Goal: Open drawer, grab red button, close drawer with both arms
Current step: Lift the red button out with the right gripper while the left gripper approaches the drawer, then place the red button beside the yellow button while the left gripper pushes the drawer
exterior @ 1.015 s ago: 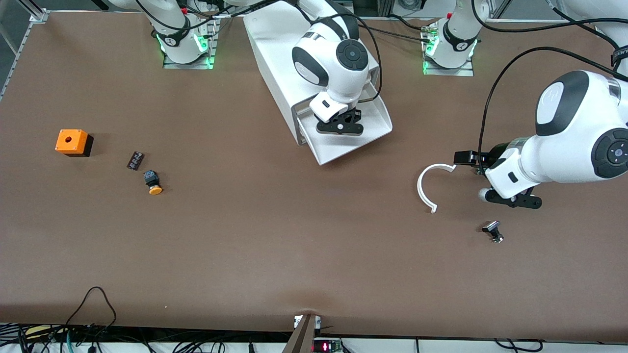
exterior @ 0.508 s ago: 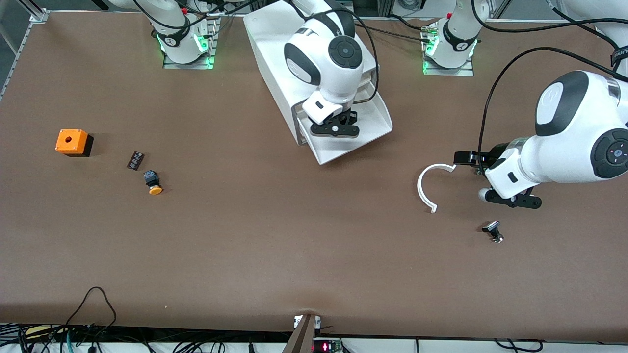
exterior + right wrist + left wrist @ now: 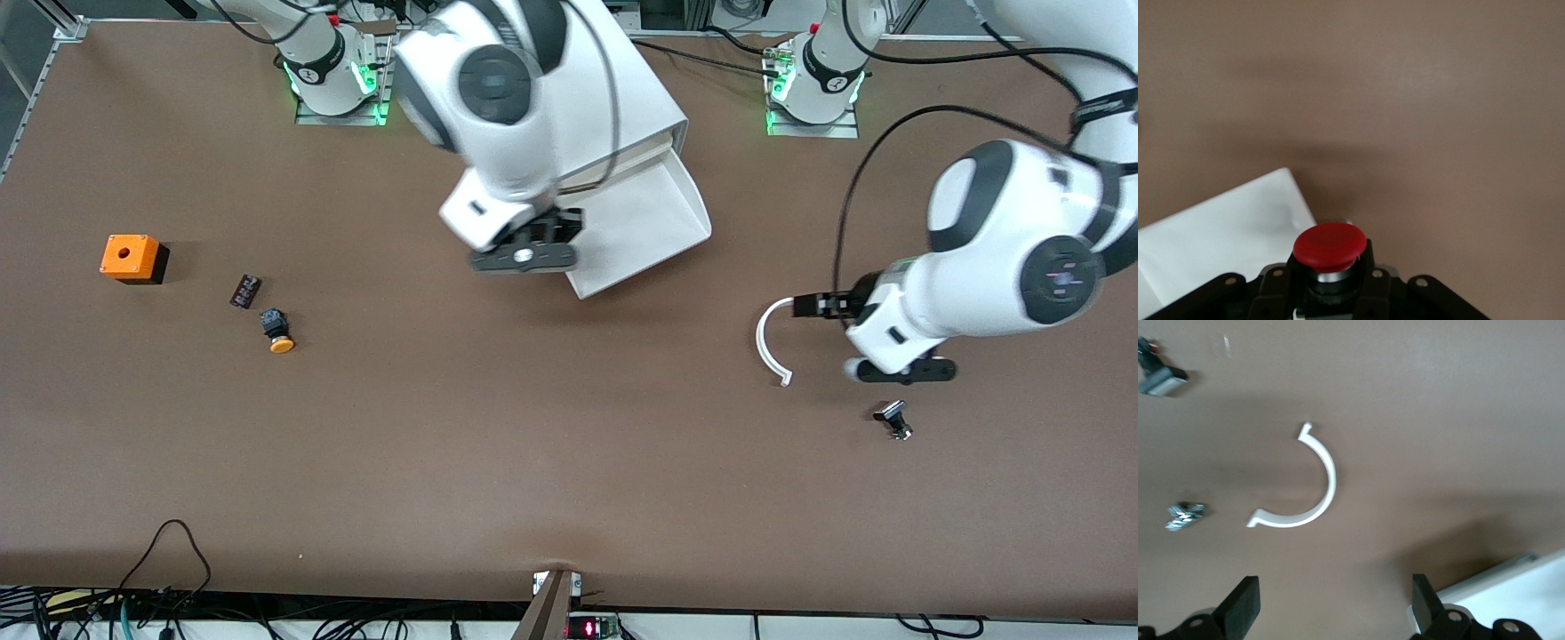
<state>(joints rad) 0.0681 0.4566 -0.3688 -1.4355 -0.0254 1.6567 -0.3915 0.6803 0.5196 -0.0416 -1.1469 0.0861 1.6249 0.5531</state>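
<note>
Red-capped button (image 3: 1330,257) sits clamped in the right gripper (image 3: 524,259) beside the open drawer (image 3: 642,222), cap facing away from the wrist, while the left gripper (image 3: 1331,613) hovers spread over a white half-ring (image 3: 1305,484).

No word, brand name or number can be read anywhere in these views. The only sign-like marks are a small round emblem on the dark collar of each white robot base (image 3: 307,76) (image 3: 834,84) at the top of the front view, too small to make out, and a red lit display on the small black box (image 3: 582,628) at the bottom edge of that view, whose characters cannot be read.
</note>
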